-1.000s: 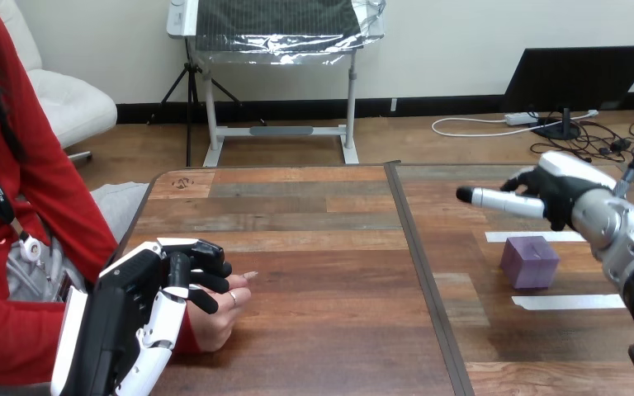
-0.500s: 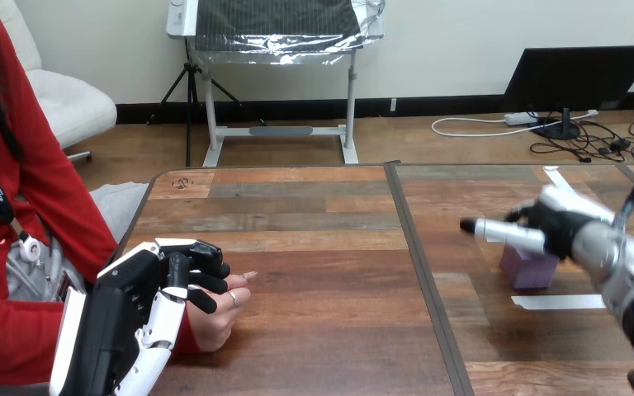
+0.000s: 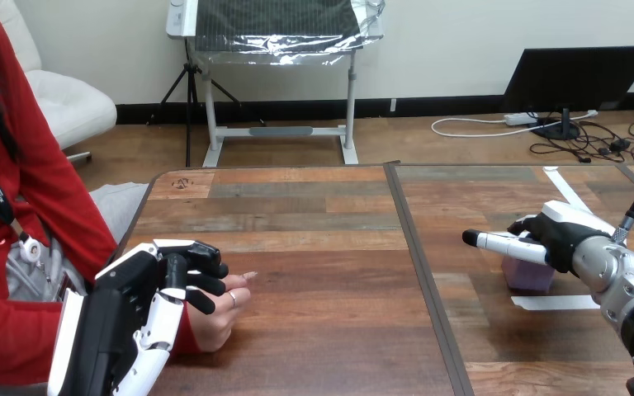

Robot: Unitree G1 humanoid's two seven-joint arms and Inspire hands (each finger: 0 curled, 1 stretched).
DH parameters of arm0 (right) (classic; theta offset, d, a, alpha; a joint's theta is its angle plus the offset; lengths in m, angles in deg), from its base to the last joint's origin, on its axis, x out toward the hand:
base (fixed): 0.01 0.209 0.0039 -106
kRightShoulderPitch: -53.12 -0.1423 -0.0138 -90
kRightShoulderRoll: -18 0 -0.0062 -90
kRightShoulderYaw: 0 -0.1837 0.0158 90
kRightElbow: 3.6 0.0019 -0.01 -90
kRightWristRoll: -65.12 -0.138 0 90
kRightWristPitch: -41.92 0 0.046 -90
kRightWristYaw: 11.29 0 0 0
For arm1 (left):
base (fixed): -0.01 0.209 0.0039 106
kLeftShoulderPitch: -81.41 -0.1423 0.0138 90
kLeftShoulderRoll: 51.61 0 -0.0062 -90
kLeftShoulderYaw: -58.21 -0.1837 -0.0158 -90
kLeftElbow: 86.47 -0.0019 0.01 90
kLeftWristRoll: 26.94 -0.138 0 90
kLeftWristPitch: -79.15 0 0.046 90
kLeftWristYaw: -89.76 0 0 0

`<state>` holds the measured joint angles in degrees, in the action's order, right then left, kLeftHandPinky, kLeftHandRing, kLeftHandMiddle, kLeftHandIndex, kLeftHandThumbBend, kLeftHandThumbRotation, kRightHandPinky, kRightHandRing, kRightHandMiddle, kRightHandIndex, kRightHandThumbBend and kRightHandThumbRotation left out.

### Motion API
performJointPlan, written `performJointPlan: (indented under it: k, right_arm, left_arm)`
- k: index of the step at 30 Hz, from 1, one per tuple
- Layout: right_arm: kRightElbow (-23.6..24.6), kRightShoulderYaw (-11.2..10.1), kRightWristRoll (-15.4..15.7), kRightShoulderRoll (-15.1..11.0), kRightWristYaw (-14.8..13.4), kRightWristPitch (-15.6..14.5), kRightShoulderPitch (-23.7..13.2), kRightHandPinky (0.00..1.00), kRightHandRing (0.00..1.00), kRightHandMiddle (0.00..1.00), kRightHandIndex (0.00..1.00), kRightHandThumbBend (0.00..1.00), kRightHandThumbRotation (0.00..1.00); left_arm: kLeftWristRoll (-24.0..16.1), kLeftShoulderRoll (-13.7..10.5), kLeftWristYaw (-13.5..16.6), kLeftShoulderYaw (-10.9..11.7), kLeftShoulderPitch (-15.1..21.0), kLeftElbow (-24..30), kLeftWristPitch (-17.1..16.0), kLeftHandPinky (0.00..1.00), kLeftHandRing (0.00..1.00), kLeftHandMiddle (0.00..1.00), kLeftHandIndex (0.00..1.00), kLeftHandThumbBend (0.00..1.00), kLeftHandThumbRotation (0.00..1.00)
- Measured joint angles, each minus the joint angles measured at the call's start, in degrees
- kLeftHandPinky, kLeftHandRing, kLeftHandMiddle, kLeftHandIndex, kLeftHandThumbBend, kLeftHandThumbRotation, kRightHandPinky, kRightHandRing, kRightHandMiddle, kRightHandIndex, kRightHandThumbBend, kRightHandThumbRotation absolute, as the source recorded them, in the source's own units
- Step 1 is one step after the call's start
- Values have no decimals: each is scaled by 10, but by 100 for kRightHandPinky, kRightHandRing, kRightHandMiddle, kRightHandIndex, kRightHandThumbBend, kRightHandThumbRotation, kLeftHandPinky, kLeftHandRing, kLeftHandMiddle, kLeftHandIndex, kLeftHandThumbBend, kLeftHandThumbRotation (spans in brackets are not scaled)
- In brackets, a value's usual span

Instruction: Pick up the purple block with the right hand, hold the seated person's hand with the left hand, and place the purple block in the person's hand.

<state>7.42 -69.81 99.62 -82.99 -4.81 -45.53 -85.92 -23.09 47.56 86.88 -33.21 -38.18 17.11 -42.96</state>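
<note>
1. The purple block (image 3: 528, 276) stands on the surface (image 3: 322, 330). The right robot hand (image 3: 565, 239) is directly over the purple block and hides its top.
2. I cannot tell if this robot hand is released or already grasping the purple block, because the contact is hidden.
3. Far to the left of the purple block, the left robot hand (image 3: 144, 305) is held empty above the person's hand (image 3: 219, 318), with its fingers (image 3: 202, 285) half curled.
4. The step in hand seems to be the pick-up, and the task looks less than half done.
5. To do it well, the right robot hand should centre itself over the purple block, go low enough to reach two opposite faces, and close on them evenly.
6. It should then lift the purple block straight up before moving left, so that it does not drag on the surface.
7. The left robot hand should not move during this.
</note>
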Motion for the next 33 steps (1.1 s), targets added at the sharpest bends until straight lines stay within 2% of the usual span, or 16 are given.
performJointPlan:
  k: [5, 23, 29, 32, 33]
  right_arm:
    - [1, 0, -1, 1, 8, -6, -1, 82, 91, 93, 95, 80, 100]
    - [2, 1, -1, 2, 24, -11, -1, 83, 89, 92, 92, 77, 100]
    - [3, 4, 2, 2, 29, -14, -5, 82, 90, 92, 91, 79, 93]
    - [3, 4, 2, 2, 35, -18, -7, 82, 90, 92, 91, 79, 87]
    - [3, 4, 2, 2, 36, -19, -8, 82, 91, 92, 91, 80, 81]
  left_arm:
    - [0, 0, 1, 0, -3, 0, 0, 41, 51, 54, 53, 8, 63]
    - [0, 0, 4, 0, -9, 0, 0, 42, 51, 54, 53, 7, 61]
    - [0, 0, 4, 0, -9, 0, 0, 42, 52, 54, 53, 9, 61]
    - [1, 0, 4, 0, -10, 0, 0, 42, 52, 54, 53, 9, 60]
    - [1, 0, 4, 0, -10, 0, 0, 42, 52, 54, 53, 9, 60]
